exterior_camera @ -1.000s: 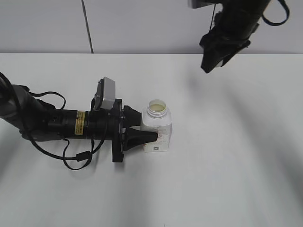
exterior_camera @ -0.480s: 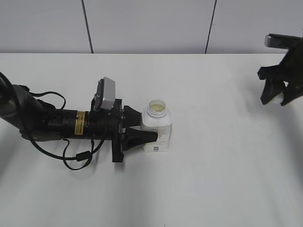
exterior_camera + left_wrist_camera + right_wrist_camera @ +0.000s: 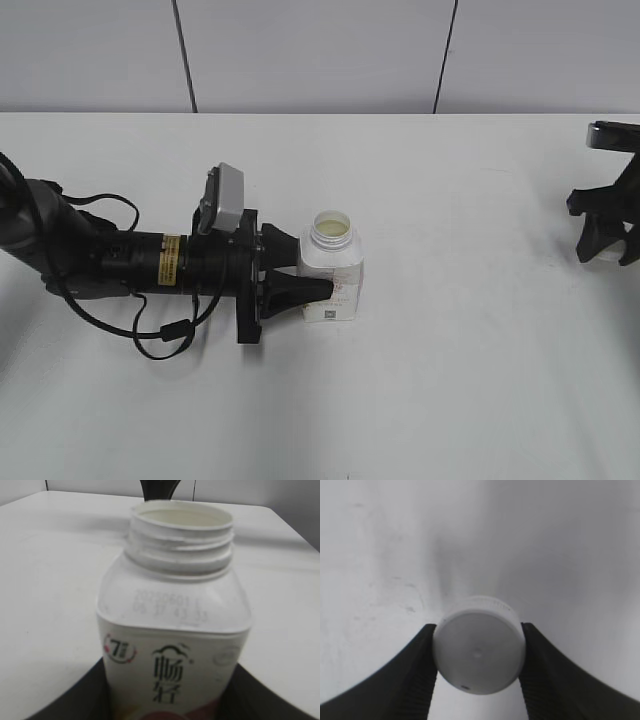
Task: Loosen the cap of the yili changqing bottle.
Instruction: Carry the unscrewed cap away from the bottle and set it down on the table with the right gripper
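Observation:
The yili changqing bottle (image 3: 331, 268) stands upright in the middle of the white table, its threaded neck open and capless. It fills the left wrist view (image 3: 172, 630). My left gripper (image 3: 300, 272) lies level with the table and is shut on the bottle's body (image 3: 170, 700). The white cap (image 3: 479, 646) sits between the fingers of my right gripper (image 3: 479, 652), which is shut on it just above the table. In the exterior view my right gripper (image 3: 608, 240) is low at the far right edge, with a bit of white cap (image 3: 592, 250) showing between the fingers.
The white table (image 3: 450, 350) runs to a grey panelled wall (image 3: 320, 55) at the back. The left arm's black body and cables (image 3: 120, 265) lie across the table's left side.
My right gripper has swung from high above the table's back right down to the far right edge, carrying the cap low to the table. The left gripper and bottle have not moved.

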